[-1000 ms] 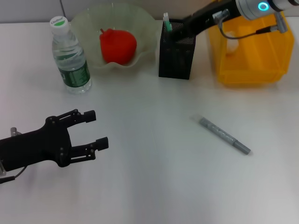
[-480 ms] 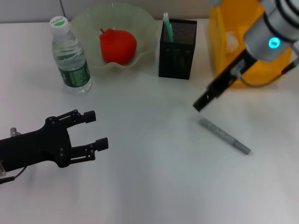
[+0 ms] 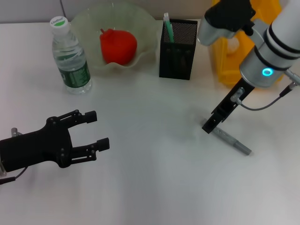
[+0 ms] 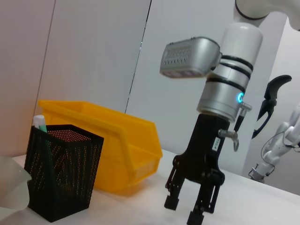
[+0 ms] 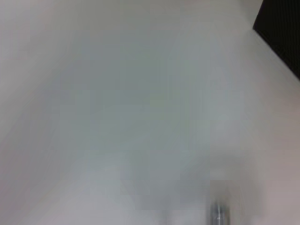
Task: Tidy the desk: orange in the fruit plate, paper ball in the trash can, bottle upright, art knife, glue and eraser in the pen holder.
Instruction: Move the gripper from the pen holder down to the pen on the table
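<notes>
Art knife (image 3: 228,138), a slim grey pen-like tool, lay flat on the white table (image 3: 150,178), well in front of the pen holder (image 3: 177,49) and apart from it, set at a slant. My right claw (image 3: 209,124) stood over the knife's far end, pointing down at the table; in the left wrist view its two dark fingers (image 4: 172,200) hung spread apart with nothing between them, their tips close to the surface. My left claw (image 3: 96,130) rested low over the table's near left part, released and empty, well apart from every object.

Pen holder: a black square mesh box, upright, with a green-and-white stick (image 3: 168,26) leaning in its corner. Trash can (image 3: 243,61): a bright yellow plastic bin just beside the holder on my right, partly covered by my right arm. Fruit plate (image 3: 145,42): a translucent pale-green bowl with a wavy rim, to the holder's left, with the red-orange orange (image 3: 118,46) lying in it. Bottle (image 3: 70,56): clear plastic, dark green label, white-green cap, upright beside the plate.

Table plain white and matte. Behind it, in the left wrist view, pale wall panels with dark vertical seams, and part of a white machine at the far side.
</notes>
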